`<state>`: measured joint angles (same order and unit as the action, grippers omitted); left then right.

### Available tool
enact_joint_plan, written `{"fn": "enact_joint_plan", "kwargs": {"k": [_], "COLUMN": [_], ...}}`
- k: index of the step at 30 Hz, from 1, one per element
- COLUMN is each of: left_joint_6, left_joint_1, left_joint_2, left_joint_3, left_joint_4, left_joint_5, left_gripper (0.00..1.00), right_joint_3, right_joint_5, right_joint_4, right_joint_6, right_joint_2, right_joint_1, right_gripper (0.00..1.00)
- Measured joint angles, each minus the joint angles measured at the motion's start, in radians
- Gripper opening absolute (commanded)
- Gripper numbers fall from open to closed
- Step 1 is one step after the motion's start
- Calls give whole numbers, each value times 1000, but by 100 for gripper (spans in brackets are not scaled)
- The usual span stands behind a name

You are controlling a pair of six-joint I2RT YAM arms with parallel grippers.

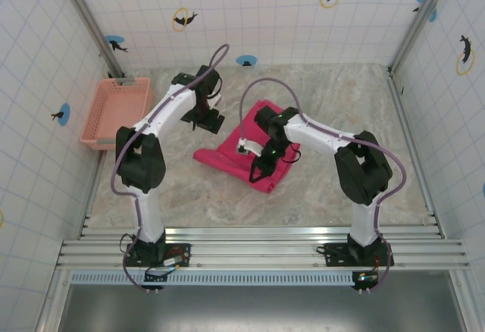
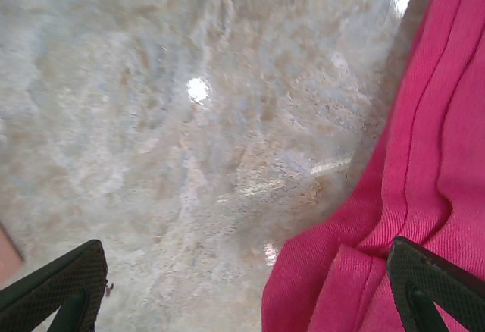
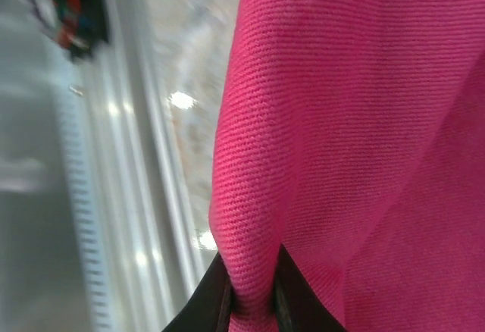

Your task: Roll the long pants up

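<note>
Jaws wide apart and empty on left gripper (image 2: 242,294), hovering just beside the cloth; clamped onto a raised fold of long pants (image 1: 223,154) on right gripper (image 3: 254,302). One bunched pair, mid-worktop (image 1: 341,104). One basket (image 1: 102,108), far-left corner.

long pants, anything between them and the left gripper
Nothing visible: the left gripper is open over bare table, with the edge of the long pants right beside it. The right gripper is shut on a fold.
</note>
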<state>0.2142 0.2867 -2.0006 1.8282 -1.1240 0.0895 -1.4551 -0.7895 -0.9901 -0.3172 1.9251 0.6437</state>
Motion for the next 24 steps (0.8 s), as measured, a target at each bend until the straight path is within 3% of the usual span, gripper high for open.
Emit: {"fn": "enact_joint_plan", "kwargs": {"k": [6,12,24], "left_joint_6": [4,23,51], "left_joint_1": [8,16,129], "left_joint_2": [8,8,-19], "left_joint_3": [45,45,36], "left_joint_4": [-21,-41,-47], "left_joint_5": [-11,-32,-66], "left_gripper": [97,97,92], "right_joint_3": [39,79,134], "right_joint_5": [-218,-227,-151], "right_joint_4": [62,116,186], "right_joint_6": [159,253,362], "right_joint_2": [73,187,198], "right_joint_1": [-188,-229,-255], "right_gripper": [5,5,6]}}
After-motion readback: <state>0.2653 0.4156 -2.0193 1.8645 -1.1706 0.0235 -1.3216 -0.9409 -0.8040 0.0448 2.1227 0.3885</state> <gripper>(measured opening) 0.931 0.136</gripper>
